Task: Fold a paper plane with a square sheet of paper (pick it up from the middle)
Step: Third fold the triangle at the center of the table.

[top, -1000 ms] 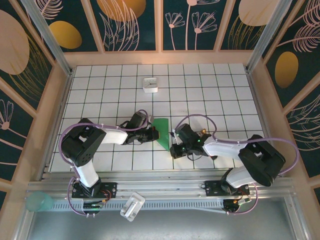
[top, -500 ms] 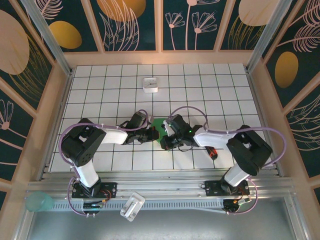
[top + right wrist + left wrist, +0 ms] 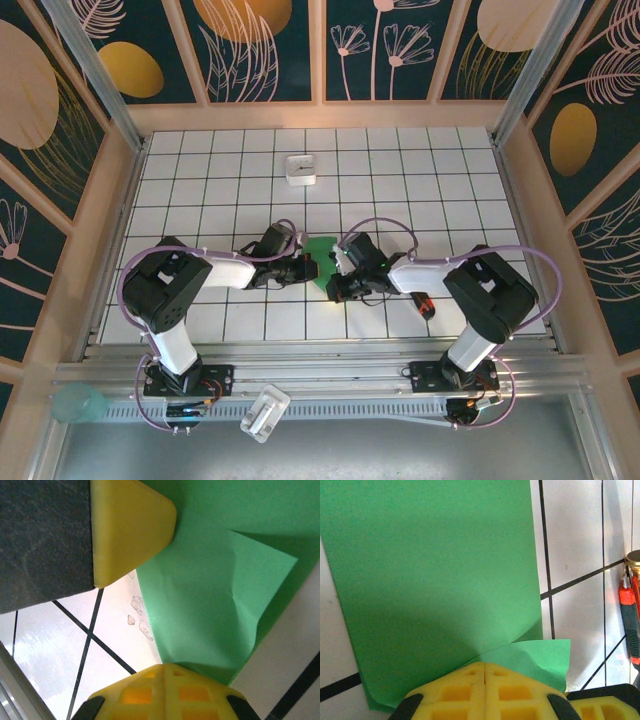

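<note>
Left gripper point(image 3: 485, 667) jaws together, tips pressed on the paper point(image 3: 435, 580) edge at bottom of its frame. right gripper point(image 3: 162, 670) also closed, touching the opposite edge. Top view: creased paper centre frame, between both grippers.

Looked down from above and behind both arm bases point(image 3: 186, 380), far enough back to take in the whole tiled table point(image 3: 200, 180). Looked downward from each wrist, pressed very near the square sheet of paper point(image 3: 322, 250) point(image 3: 435, 580) point(image 3: 210, 595), a patch shared by all three views.
</note>
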Controlling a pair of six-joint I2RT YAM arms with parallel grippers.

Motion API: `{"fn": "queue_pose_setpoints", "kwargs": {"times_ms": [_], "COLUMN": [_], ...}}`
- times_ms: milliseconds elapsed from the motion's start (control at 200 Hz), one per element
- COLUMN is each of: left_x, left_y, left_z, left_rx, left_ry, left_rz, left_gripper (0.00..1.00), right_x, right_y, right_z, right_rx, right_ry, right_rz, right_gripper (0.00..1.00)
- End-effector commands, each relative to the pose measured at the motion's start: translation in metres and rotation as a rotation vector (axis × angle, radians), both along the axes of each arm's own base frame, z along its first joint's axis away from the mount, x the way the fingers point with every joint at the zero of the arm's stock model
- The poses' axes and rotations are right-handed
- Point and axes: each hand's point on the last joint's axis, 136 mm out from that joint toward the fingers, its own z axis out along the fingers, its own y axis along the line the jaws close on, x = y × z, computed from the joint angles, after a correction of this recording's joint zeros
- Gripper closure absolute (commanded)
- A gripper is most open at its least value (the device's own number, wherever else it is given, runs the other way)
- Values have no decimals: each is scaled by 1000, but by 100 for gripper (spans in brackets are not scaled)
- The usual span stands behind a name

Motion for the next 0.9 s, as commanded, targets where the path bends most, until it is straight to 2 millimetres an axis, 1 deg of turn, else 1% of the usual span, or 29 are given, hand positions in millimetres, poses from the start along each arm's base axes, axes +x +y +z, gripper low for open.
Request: {"fn": "queue_pose_setpoints", "kwargs": {"times_ms": [0, 385, 465, 510, 580, 666, 756, 896], "left_x": [-14, -13, -13, -14, -14, -14, -14, -14], "left_y": [35, 36, 36, 36, 37, 37, 37, 36], "left_z": [-42, -42, -42, -42, -43, -43, -43, -43], "left_rx": [183, 190, 192, 192, 193, 193, 192, 189], "left_ry": [81, 79, 77, 79, 78, 80, 81, 81], "left_rz": [43, 45, 47, 45, 46, 45, 45, 45], "left_gripper": [99, 99, 99, 99, 99, 99, 99, 99], "right_x": [-24, -61, -65, -65, -61, -52, -39, -21], "right_y": [-28, -61, -67, -69, -69, -63, -51, -24], "right_z": [-25, -43, -45, -43, -36, -23, -2, 36], "right_rx": [-95, -201, -229, -234, -236, -216, -156, -2], "right_ry": [86, 183, 193, 190, 170, 134, 81, 23], "right_rz": [-17, -58, -72, -77, -82, -75, -69, -50], "right_gripper": [100, 100, 100, 100, 100, 100, 100, 100]}}
